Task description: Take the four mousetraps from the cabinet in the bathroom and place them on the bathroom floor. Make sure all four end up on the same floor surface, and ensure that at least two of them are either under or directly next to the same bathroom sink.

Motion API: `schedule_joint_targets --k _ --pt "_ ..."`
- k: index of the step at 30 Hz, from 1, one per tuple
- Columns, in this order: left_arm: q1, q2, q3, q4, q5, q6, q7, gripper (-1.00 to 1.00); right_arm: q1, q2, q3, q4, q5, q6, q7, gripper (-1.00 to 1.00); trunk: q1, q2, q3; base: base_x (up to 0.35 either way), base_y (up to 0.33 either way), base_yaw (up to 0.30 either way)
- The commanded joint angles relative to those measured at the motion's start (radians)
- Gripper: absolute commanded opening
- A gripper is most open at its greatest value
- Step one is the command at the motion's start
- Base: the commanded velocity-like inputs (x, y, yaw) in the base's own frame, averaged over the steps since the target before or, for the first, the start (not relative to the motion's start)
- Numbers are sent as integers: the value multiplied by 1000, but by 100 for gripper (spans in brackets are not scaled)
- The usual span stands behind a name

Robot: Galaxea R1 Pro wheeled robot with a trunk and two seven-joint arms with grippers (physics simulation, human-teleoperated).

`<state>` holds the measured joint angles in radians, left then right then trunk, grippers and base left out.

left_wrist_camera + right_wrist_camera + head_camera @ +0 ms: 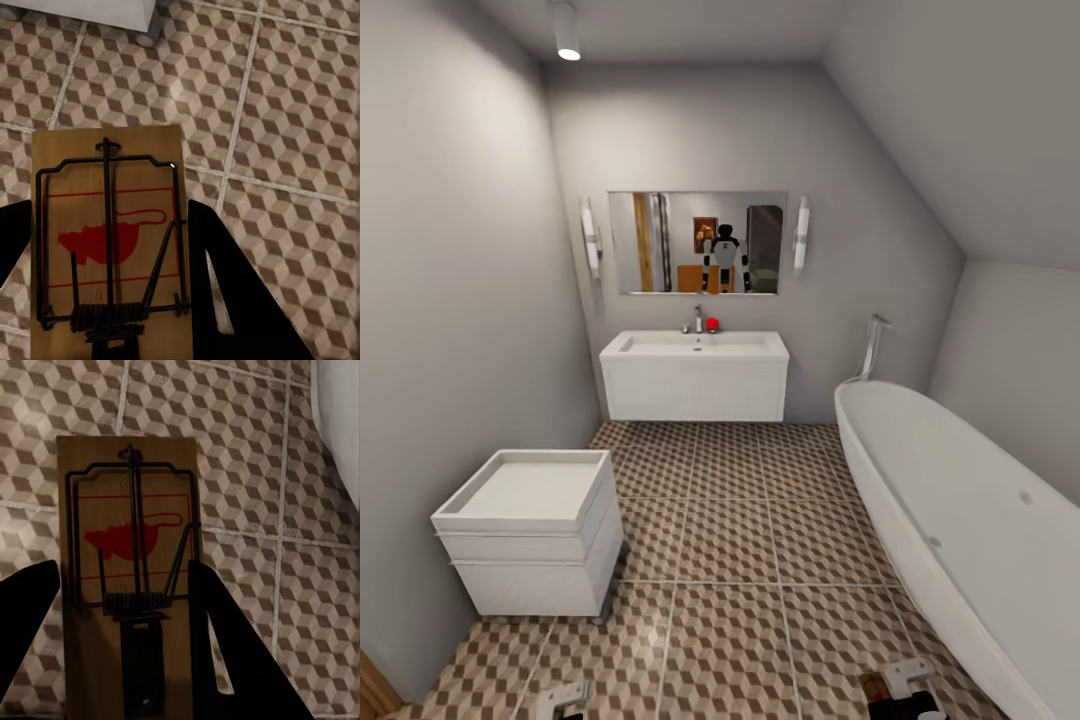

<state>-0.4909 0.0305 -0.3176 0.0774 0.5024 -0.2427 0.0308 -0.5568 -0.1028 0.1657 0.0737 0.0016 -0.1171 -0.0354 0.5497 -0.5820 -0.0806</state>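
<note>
each gripper, left (109, 300) and right (124, 652), clamps a mousetrap (105, 240) (129, 562) over the floor (730, 540); sink (695, 345) ahead, none placed yet.

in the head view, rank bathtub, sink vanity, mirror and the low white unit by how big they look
1. bathtub, though nearness inflates it
2. low white unit, also near
3. sink vanity and mirror: too alike to rank, both far off

Bathroom sink (697, 345) at centre back under mirror (696, 242), white unit (530, 535) lower left, bathtub (960, 530) right, bathroom floor (730, 560) between.
</note>
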Motion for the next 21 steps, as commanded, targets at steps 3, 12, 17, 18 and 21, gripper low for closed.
schedule_joint_targets --k 3,12,17,18,21 --pt "0 0 0 0 -4 0 3 -100 0 0 0 0 0 0 0 -100 0 0 0 331 -79 1" --pt "0 1 0 0 -4 0 3 -100 0 0 0 0 0 0 0 -100 0 0 0 331 -68 0" --pt "0 2 0 0 -4 0 3 -100 0 0 0 0 0 0 0 -100 0 0 0 331 -8 0" --pt "0 2 0 0 -4 0 3 -100 0 0 0 0 0 0 0 -100 0 0 0 331 -2 0" --pt "0 2 0 0 -4 0 3 -100 0 0 0 0 0 0 0 -100 0 0 0 331 0 0"
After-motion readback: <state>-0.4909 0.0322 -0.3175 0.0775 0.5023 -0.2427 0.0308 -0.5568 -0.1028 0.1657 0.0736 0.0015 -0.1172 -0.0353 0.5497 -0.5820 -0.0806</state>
